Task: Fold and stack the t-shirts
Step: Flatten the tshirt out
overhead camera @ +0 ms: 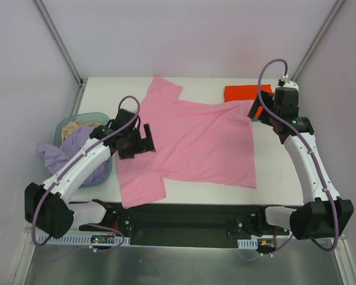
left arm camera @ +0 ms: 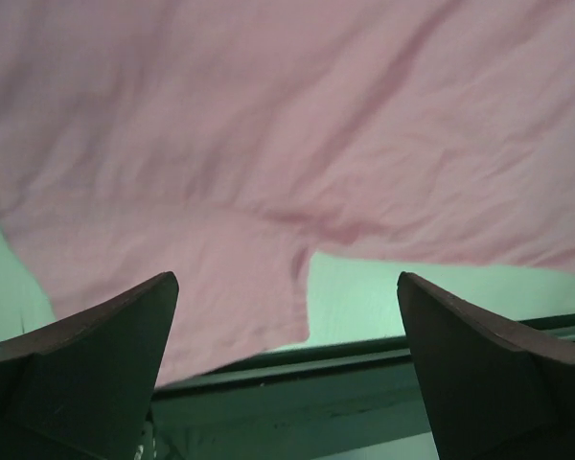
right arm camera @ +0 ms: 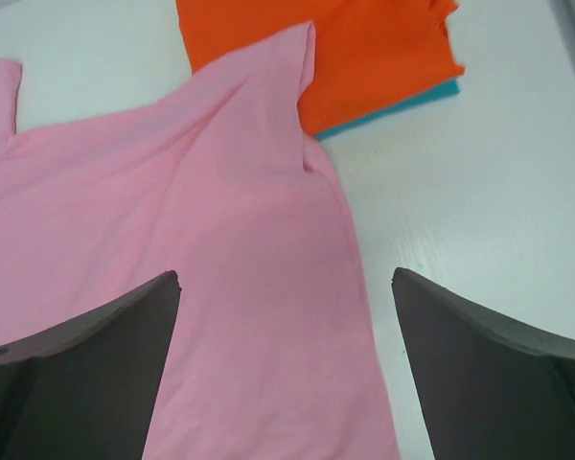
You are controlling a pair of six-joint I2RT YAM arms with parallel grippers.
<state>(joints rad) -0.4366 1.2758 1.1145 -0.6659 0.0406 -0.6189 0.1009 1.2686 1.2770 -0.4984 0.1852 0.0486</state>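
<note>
done: orange-red t-shirt (overhead camera: 240,93) folded atop teal t-shirt (right arm camera: 402,110), stack @ 1 o'clock | now: pink t-shirt (overhead camera: 190,142) flat mid-desk (overhead camera: 113,95), unfolded | todo: lavender t-shirt (overhead camera: 56,155) in basket (overhead camera: 77,117) @ 9 o'clock | left gripper (overhead camera: 141,141) + right gripper (overhead camera: 256,110): both open, empty

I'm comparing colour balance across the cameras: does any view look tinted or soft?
Left wrist: the table reads greenish, the pink t-shirt looks soft. Right wrist: table white, orange-red t-shirt crisp-edged. Top external: even light, no glare.
</note>
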